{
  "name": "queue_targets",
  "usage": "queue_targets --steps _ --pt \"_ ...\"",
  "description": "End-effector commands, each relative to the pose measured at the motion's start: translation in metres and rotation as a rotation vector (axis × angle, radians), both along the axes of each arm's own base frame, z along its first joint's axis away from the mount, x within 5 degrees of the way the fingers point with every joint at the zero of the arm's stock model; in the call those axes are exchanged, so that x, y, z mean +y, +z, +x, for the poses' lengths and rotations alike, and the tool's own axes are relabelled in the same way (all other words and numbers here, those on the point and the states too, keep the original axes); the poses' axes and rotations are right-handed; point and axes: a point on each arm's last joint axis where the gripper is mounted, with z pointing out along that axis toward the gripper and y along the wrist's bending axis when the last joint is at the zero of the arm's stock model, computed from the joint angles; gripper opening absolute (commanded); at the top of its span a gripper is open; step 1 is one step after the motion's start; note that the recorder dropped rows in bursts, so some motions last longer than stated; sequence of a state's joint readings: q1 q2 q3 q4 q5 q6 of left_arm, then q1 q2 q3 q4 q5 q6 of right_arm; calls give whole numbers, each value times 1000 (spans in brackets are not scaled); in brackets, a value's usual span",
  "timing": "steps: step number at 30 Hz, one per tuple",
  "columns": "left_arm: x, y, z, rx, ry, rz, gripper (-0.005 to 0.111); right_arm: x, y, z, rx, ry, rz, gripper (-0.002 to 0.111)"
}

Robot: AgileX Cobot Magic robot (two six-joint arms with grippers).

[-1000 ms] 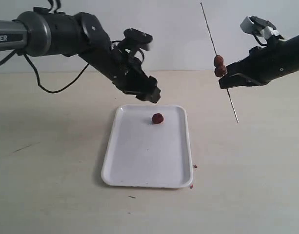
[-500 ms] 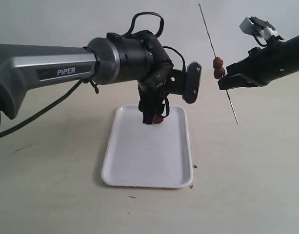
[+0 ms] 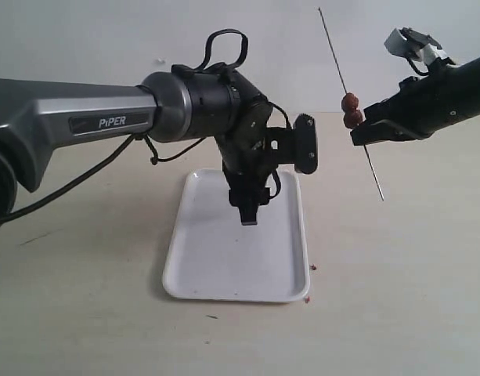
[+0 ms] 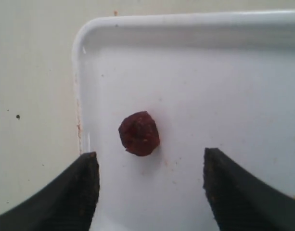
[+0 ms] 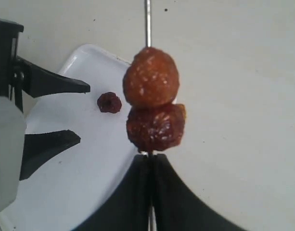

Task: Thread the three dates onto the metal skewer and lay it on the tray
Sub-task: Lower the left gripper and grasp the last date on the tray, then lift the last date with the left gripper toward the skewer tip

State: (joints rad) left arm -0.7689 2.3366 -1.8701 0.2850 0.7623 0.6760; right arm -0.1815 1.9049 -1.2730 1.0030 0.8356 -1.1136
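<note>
In the exterior view, the left gripper (image 3: 249, 210) hangs nose-down over the upper part of the tray (image 3: 224, 270) at mid-frame, and its body hides whatever lies beneath. At the upper right, the right gripper (image 3: 366, 135) is clenched on the metal skewer (image 3: 333, 47). The skewer slants steeply down toward the tabletop (image 3: 396, 298), with the two threaded dates (image 3: 351, 110) stacked just above the grip, well apart from the tray.

The left wrist view shows what the body hides. The loose date (image 4: 139, 133) sits on the tray near a rounded corner, close to one rim. It lies just ahead of the spread-wide fingers (image 4: 82, 185), roughly centred in their gap and untouched. It is roundish, so there is no long axis to line up with. The left arm is plainly the nearer one, and I'd judge a short advance brings the jaws around the date. The rim beside one finger is the only likely obstacle.

In the right wrist view, the skewer runs straight through both dates and is pinched just beside them. Bare rod beyond them leaves room for the third.
</note>
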Motion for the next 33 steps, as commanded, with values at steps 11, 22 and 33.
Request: queue_targets --steps 11,22,33 --pt "-3 4 37 130 512 -356 60 -1 3 -1 -8 11 0 0" --pt "2 -16 40 174 513 -266 60 0 3 -1 -8 11 6 0" --pt "2 -27 38 208 515 -243 59 0 3 -1 -8 11 6 0"
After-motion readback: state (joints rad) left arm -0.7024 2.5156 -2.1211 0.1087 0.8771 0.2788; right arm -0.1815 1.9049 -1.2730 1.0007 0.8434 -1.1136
